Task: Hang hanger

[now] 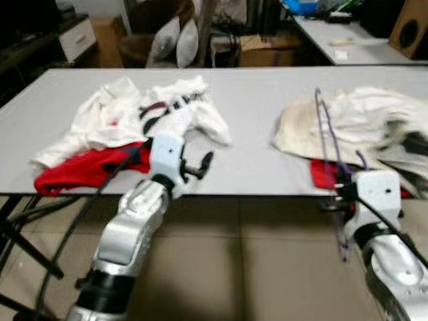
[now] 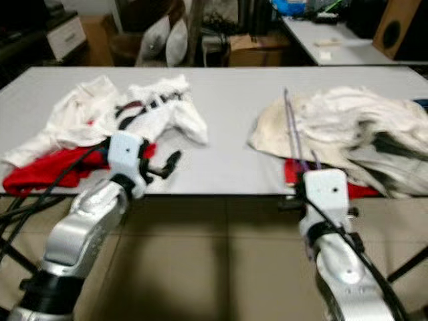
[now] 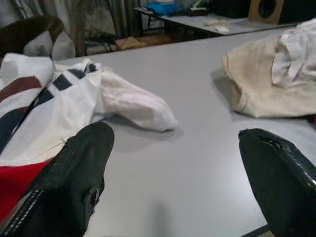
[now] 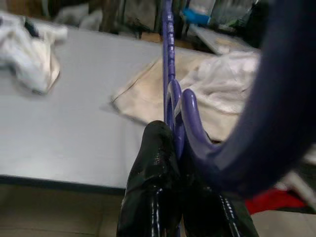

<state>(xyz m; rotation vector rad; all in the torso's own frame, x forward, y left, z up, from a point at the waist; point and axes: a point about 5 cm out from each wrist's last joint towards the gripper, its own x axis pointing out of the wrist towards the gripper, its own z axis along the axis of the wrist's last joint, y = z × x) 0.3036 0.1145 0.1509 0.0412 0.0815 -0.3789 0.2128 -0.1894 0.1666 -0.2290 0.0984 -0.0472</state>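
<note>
Right gripper (image 1: 342,194): at the worktop's (image 1: 254,114) near edge, fingers clamped on the purple hanger (image 1: 328,144), which stands upright before the cream garment pile (image 1: 348,124). Left gripper (image 1: 200,164): over the near edge, fingers spread wide, holding nothing. Beyond it: white clothes (image 1: 167,110) over a red garment (image 1: 83,167).

Two clothes piles lay on the table (image 1: 254,134): left pile (image 1: 127,127), right pile (image 1: 361,130). Left gripper (image 1: 200,164) sat before the left pile; right gripper (image 1: 336,194) with hanger (image 1: 328,134) before the right pile. Cushions (image 1: 174,41) behind the table.
</note>
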